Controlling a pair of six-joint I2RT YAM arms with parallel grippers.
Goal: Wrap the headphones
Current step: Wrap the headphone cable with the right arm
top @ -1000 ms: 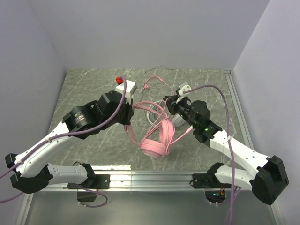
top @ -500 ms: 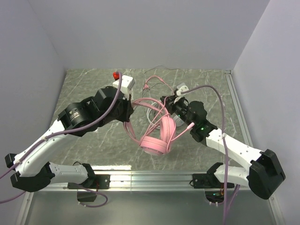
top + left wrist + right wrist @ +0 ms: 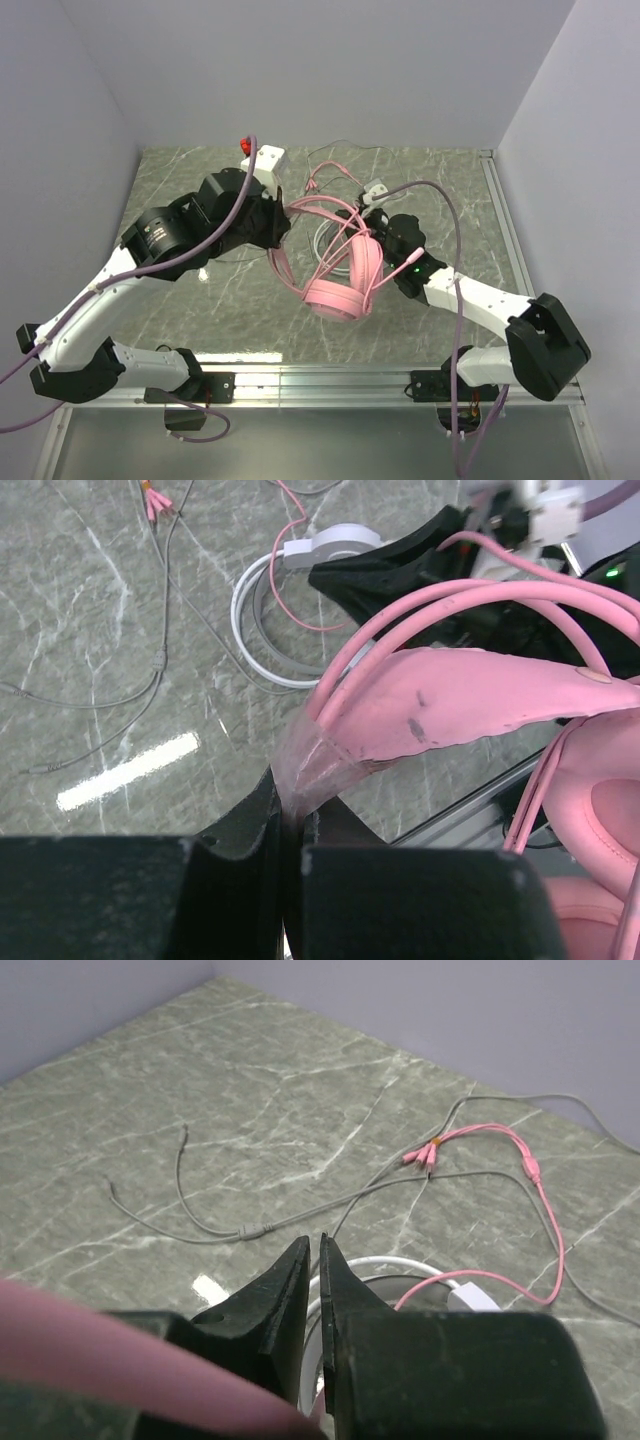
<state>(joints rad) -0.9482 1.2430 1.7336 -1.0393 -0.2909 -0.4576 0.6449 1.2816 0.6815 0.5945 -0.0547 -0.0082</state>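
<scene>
Grip of the left claw (image 3: 293, 805) tight on the thin, clear-pink end of the headband, fingers nearly meeting through it. Pink headset (image 3: 340, 285) held up by that band, ear cups hanging lower, off to the claw's right; whether a cup rests on the table (image 3: 450, 190) cannot be told. White headset (image 3: 300, 555) flat on the table just beyond the left claw and right under the tips of the right claw (image 3: 318, 1250). Right claw drawn almost together, only a slit left; cannot tell whether anything thin is caught in it. Pink cable (image 3: 545, 1210) lying loose ahead of the right claw, grey cable (image 3: 200, 1215) strewn farther ahead and to its left.

Handling, as a judgement: light overall. Band springy, stiff enough to carry the cups yet likely to swing and twist. Cups padded and soft, poor for a pinch. Cable limp, thin, slick, apt to slip out or snag. Best hold on the band for the body, on the cable close to a cup for winding. Gentle pulls only, plugs and joints being fragile.
</scene>
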